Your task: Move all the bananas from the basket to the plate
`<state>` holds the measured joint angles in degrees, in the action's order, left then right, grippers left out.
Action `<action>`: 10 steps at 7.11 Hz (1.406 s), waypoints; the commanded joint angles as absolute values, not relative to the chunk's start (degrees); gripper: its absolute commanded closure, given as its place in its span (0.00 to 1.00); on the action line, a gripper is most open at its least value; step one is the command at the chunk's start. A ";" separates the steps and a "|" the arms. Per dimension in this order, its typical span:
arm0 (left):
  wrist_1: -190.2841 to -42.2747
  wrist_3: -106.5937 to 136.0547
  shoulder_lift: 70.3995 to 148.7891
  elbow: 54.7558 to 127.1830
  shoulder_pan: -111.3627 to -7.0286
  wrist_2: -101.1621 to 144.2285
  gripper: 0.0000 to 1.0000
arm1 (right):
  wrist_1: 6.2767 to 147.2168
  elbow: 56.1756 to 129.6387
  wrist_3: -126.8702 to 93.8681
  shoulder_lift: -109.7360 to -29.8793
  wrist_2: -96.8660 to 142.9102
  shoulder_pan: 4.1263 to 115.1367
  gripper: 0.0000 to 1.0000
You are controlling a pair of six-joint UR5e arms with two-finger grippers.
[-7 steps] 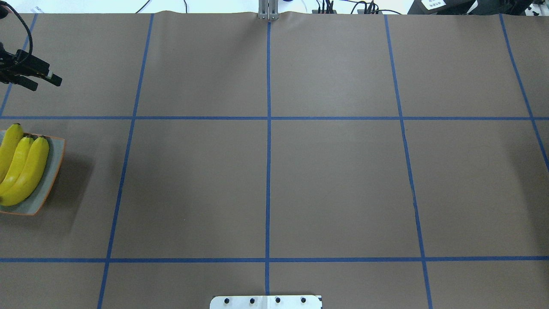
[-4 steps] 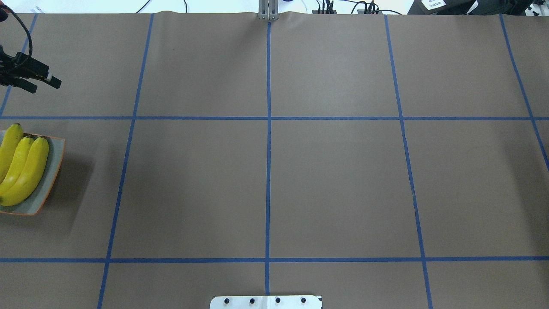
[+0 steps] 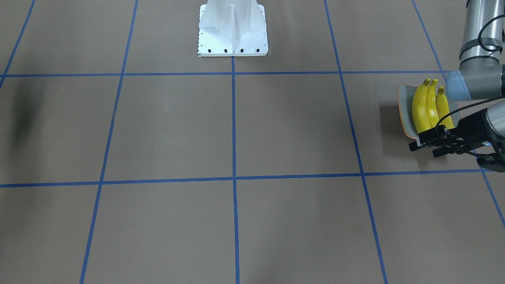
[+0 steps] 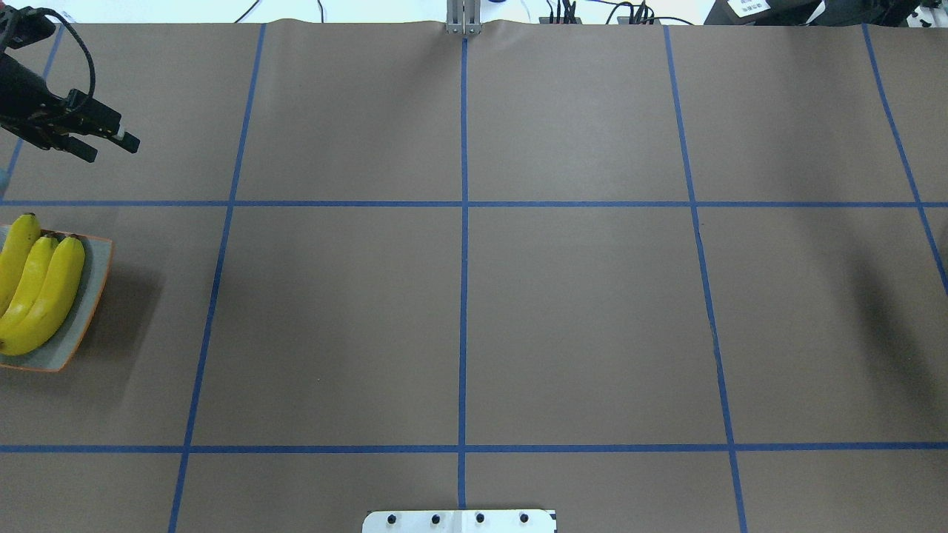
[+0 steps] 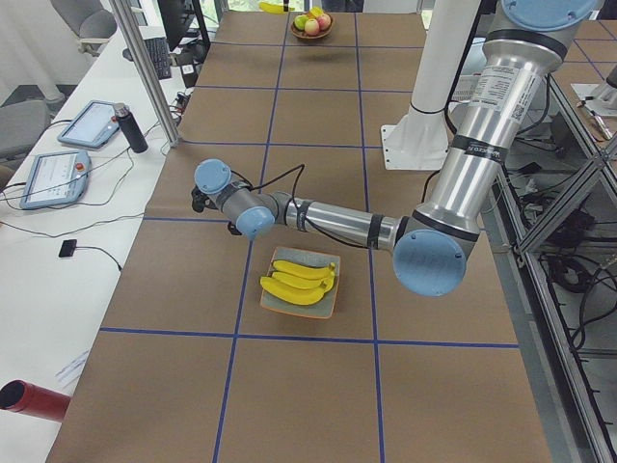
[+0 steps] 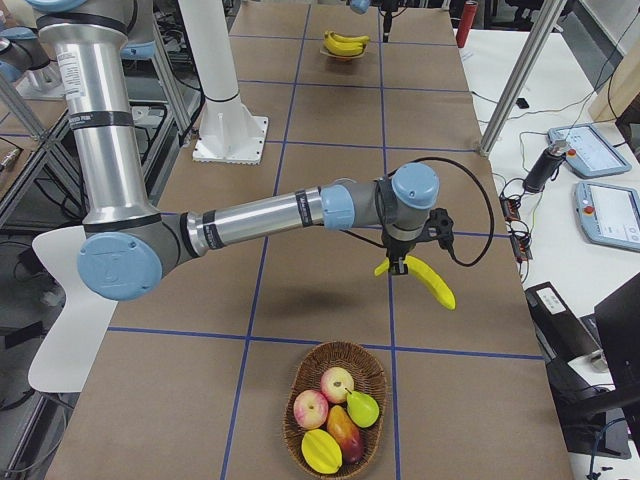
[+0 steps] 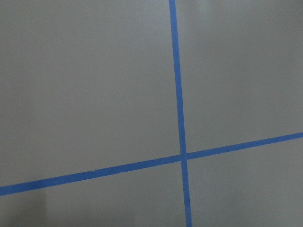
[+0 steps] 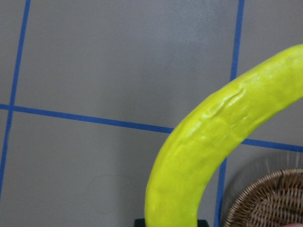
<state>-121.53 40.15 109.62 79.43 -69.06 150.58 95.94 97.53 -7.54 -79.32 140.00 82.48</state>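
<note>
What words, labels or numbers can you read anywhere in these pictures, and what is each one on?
No text can be read anywhere.
White label on the black box past the table's far edge: print too small to read.
Grey sticker on the left arm: blurred.
Tablet screens on the side desk: too small to read.

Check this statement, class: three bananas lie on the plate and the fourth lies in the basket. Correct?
No. Three bananas lie on the plate, but the fourth banana is not in the basket: the right gripper holds it above the table, as the exterior right view shows.
</note>
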 commanded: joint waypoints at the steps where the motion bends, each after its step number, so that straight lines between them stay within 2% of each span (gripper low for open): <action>1: -121.99 43.23 114.23 77.18 -67.33 150.29 0.00 | 96.33 101.40 -20.50 -74.72 139.83 74.04 1.00; 3: -122.08 49.10 118.45 76.47 -66.27 150.21 0.00 | 96.33 107.81 -32.12 -71.92 137.65 65.87 1.00; 6: -126.17 53.70 123.47 76.12 -62.77 150.03 0.00 | 96.07 112.75 -41.97 -65.85 135.19 54.36 1.00; 8: -133.05 61.98 124.88 76.11 -59.95 146.00 0.02 | 96.06 113.47 -53.21 -59.27 128.09 45.48 1.00; 10: -139.97 78.66 126.82 76.46 -58.46 144.50 0.02 | 95.98 113.90 -59.30 -55.91 123.77 40.80 1.00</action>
<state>-135.44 68.67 125.83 76.24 -59.47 145.70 96.05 113.56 -55.16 -58.10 126.62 43.83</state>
